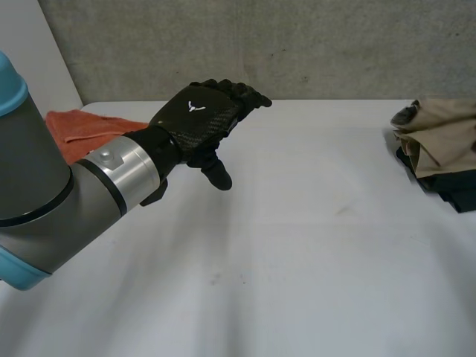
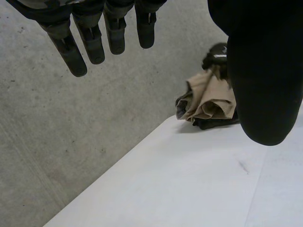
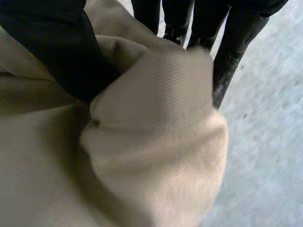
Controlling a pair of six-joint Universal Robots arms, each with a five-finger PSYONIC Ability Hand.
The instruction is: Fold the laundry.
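A beige cloth (image 1: pixel 445 132) lies bunched at the table's right edge, on top of a dark garment (image 1: pixel 455 192). My right hand (image 3: pixel 57 52) is shut on the beige cloth (image 3: pixel 156 142): a thick fold is pinched between its thumb and curled fingers (image 3: pixel 227 71). In the head view that hand (image 1: pixel 405 115) is at or past the right picture edge. My left hand (image 1: pixel 201 115) hovers open above the table's back left part, fingers (image 2: pixel 90 40) straight and thumb (image 2: pixel 265 71) spread, holding nothing. From its wrist view the beige cloth (image 2: pixel 208 99) sits far beyond its fingertips.
An orange cloth (image 1: pixel 74 130) lies at the back left of the white table (image 1: pixel 297 245), behind my left forearm. A grey concrete wall (image 1: pixel 297 44) runs behind the table's far edge.
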